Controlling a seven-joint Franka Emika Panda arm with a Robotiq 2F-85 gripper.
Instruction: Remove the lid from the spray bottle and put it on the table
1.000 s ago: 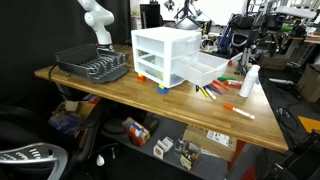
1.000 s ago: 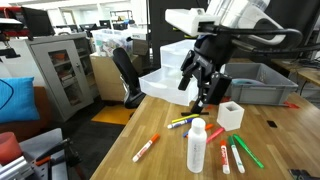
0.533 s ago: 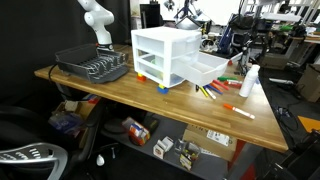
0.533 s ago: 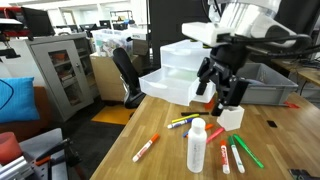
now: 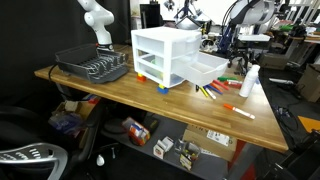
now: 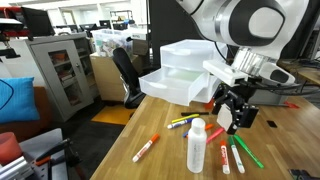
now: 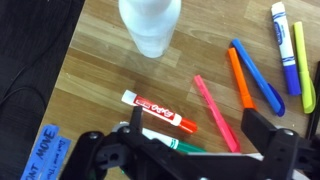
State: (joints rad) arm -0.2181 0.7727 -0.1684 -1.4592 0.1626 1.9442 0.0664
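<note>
Brown wooden worktop [image 5: 110, 90] in a cluttered laboratory, carrying a white drawer unit [image 5: 165, 55], loose markers [image 7: 240, 78] and the spray bottle [image 6: 196, 150], which stands upright near the worktop's front edge with markers lying around its base. Its lid [image 6: 197, 124] is seated on the narrower neck: a small, roundish white cap, hard to tell apart from the slim white body below it. The tool [image 6: 232, 112] hangs just beside the bottle and apart from it, at about the level of the lid in an exterior view. In the wrist view its jaws stand wide apart with nothing between them, and the bottle lies ahead of the fingers, at the frame's upper edge, not between them. Probable hazards: the bottle looks light and nothing holds it down, so a sideways approach or an off-centre closing could knock it over onto the markers. A tight cap pulled upward would likely lift the whole bottle instead of coming free. The smooth, small lid may also slip from the pads.
</note>
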